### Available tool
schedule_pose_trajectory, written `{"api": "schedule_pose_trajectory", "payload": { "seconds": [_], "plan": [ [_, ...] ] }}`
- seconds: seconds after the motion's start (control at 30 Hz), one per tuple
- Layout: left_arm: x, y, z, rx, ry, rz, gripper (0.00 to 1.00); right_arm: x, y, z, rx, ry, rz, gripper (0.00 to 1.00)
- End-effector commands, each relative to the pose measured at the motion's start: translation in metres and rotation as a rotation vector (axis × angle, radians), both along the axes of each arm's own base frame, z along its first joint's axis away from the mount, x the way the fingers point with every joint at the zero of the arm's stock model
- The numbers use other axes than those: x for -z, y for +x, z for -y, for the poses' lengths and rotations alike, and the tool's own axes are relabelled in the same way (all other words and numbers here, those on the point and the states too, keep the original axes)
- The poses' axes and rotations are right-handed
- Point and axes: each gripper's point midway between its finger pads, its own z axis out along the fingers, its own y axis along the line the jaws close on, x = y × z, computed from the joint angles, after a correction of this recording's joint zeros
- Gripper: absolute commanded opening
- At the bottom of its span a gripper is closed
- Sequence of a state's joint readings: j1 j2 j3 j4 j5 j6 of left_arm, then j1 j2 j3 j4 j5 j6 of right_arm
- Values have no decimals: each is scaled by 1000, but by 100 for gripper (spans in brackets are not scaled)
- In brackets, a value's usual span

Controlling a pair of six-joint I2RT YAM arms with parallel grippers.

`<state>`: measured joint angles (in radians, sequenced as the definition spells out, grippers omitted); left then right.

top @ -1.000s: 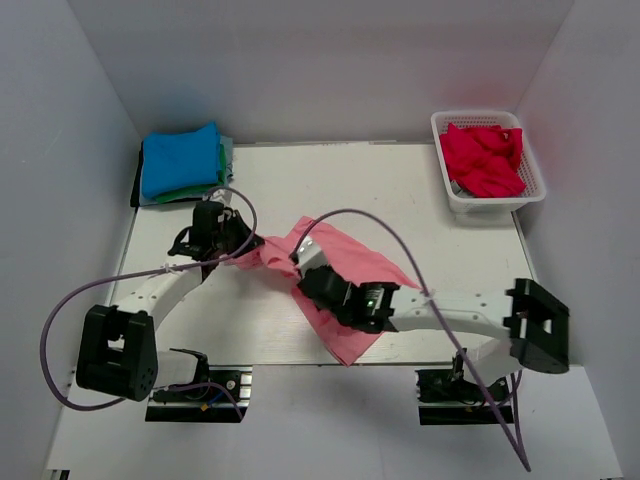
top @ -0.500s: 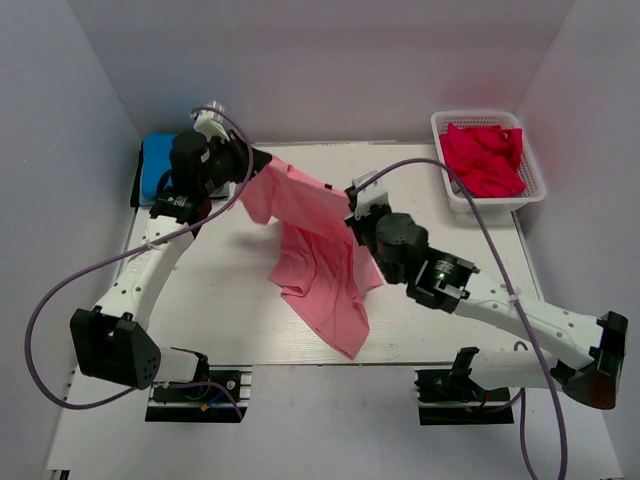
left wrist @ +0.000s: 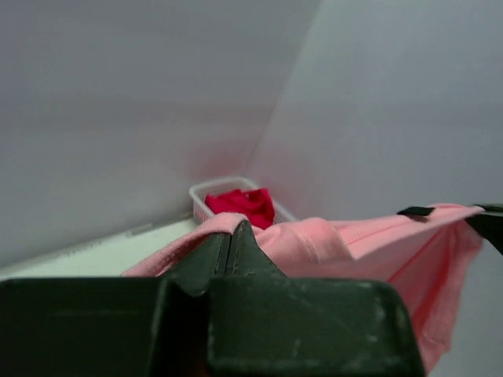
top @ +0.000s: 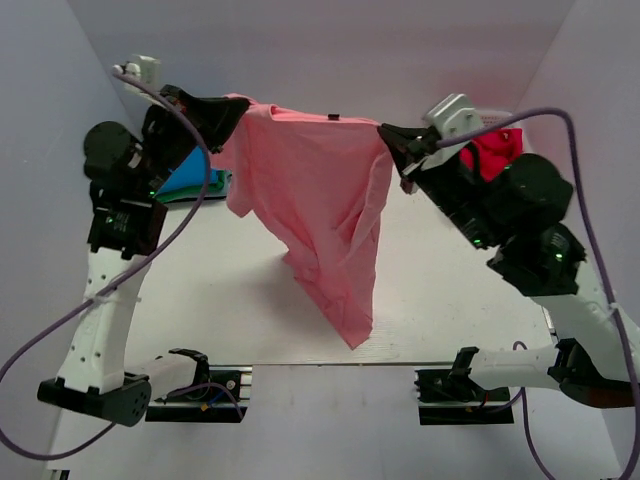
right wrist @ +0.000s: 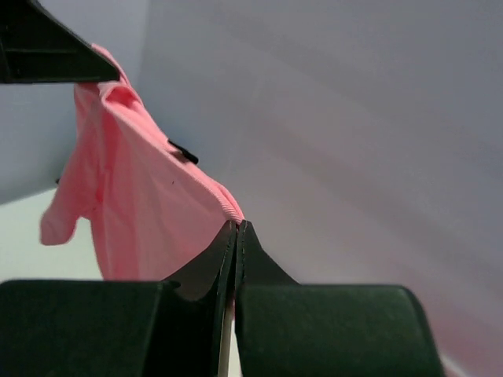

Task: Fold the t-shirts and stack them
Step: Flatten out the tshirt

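Note:
A salmon pink t-shirt hangs high above the table, stretched between both grippers along its top edge, its lower end dangling near the table's front. My left gripper is shut on its left corner, and the cloth bunches over the closed tips. My right gripper is shut on the right corner, the pink shirt running away from its tips. Folded blue and green t-shirts lie at the back left, partly hidden by the left arm. A crimson t-shirt sits in the basket.
The white lattice basket stands at the back right of the white table; in the top view my right arm hides most of it. Grey walls close in on three sides. Purple cables loop off both arms.
Both arms have risen steeply and spread apart, lifting the pink t-shirt off the table until it hangs stretched between them. Both grippers stayed shut on it.

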<state>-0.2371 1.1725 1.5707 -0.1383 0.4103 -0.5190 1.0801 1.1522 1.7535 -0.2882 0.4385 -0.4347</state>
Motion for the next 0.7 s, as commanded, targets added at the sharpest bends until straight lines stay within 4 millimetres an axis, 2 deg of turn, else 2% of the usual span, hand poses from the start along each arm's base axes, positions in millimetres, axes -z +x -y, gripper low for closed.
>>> {"api": "schedule_pose_trajectory", "payload": {
  "seconds": [0.0,0.07,0.1,0.17,0.2,0.27,0.3,0.37,0.57,0.67],
  "plan": [
    [-62,-55,-9,25,0,179,0,-32,-30,8,-134,-38,104,0],
    [-74,-69,-7,52,6,204,0,-51,-53,12,-228,-15,155,0],
    [-87,-82,-9,63,5,235,0,-58,-61,18,-255,-5,178,0],
    [-95,-98,-5,109,21,258,0,-75,-85,26,-347,25,238,0],
    [-99,-104,-4,128,14,265,0,-78,-95,31,-379,30,260,0],
    [-113,-132,-3,177,6,320,0,-85,-118,36,-469,33,320,0],
    [-115,-137,-3,190,4,324,0,-86,-125,35,-503,31,339,0],
    [-128,-161,-7,203,-9,376,0,-91,-138,38,-554,43,367,0],
    [-148,-197,-17,196,-29,443,0,-104,-146,40,-582,70,396,0],
    [-151,-200,-18,191,-35,447,0,-113,-149,44,-587,98,414,0]
  ]
}}
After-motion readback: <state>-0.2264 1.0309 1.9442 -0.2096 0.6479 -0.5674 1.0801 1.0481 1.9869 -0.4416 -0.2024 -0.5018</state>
